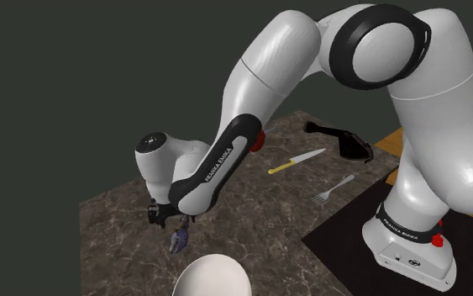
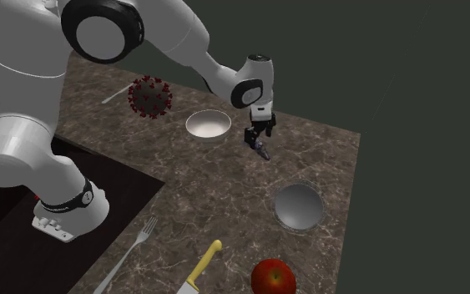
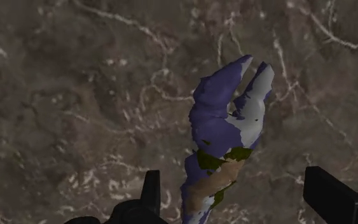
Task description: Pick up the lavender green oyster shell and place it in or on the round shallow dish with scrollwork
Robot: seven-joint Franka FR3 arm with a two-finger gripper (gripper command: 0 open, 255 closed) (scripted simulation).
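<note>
The oyster shell point(image 3: 222, 130), lavender-blue with grey, green and tan patches, lies on the dark marbled counter point(image 3: 75, 95). My black gripper point(image 3: 233, 172) hangs open over it, with one finger on each side of the shell's narrow end and neither touching it. From the shoulder view the shell point(image 1: 178, 243) sits just under the gripper point(image 1: 169, 220). In the second exterior view the gripper point(image 2: 260, 138) stands over the shell point(image 2: 264, 152). A round shallow grey dish point(image 2: 298, 206) lies nearer the camera, and a white bowl point(image 2: 208, 125) sits to the shell's left.
The white bowl point(image 1: 212, 277) is close to the shell. A yellow-handled knife point(image 1: 297, 161), a fork point(image 1: 331, 189) and a black object point(image 1: 344, 139) lie farther along the counter. A spiky red ball point(image 2: 149, 96) and a red apple point(image 2: 273, 277) are also on it.
</note>
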